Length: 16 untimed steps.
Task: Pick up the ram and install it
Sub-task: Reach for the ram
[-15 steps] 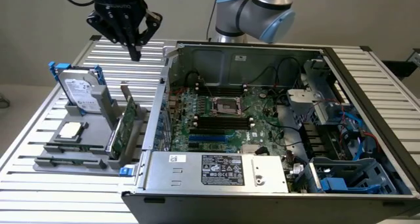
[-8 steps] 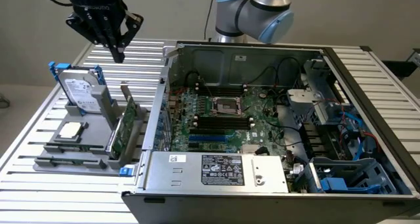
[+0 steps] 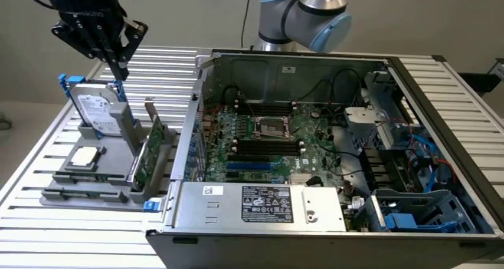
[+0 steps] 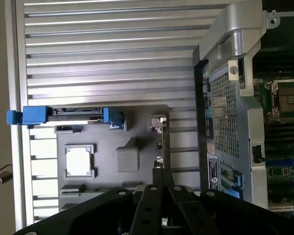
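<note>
The ram [image 3: 85, 194], judged by shape to be the dark narrow strip slotted along the near edge of the grey fixture tray [image 3: 110, 169], lies untouched; its colour cannot be made out. Behind it sit a processor [image 3: 85, 157], the taller green expansion card [image 3: 148, 154] and an upright hard drive [image 3: 98, 112] in a blue caddy. Over the drive hangs the gripper [image 3: 120, 73], fingers pressed together on nothing, well apart from the ram. The likely hazards: a descent on this line would strike the drive or the card, and pressed-together fingers cannot straddle the stick. Farther off, inside the open computer case [image 3: 260, 74], the narrow black memory slots [image 3: 268, 146] would jam a tilted stick.
</note>
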### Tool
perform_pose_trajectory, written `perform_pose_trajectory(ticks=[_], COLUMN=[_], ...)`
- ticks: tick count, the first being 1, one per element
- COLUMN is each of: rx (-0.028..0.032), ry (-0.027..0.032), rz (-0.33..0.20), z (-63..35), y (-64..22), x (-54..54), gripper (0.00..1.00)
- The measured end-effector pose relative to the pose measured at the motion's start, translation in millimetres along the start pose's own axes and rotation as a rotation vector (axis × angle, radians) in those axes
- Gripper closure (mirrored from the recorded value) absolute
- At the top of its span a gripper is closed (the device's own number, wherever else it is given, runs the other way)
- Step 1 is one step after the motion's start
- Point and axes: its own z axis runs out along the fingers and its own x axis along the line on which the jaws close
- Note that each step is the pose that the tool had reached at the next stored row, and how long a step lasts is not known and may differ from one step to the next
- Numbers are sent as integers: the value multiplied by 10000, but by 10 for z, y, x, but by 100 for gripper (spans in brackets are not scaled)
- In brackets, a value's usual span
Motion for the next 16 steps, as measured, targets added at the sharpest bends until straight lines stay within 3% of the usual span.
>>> perform_pose_trajectory(ticks=[7,10,14,16], rx=[2,7,24,28], ry=[25,130,344,400], rz=[-13,-18,-29,-36], z=[0,17,41,52], y=[-145,-179,-214,-232], x=[86,103,121,133], gripper=[89,89,89,89])
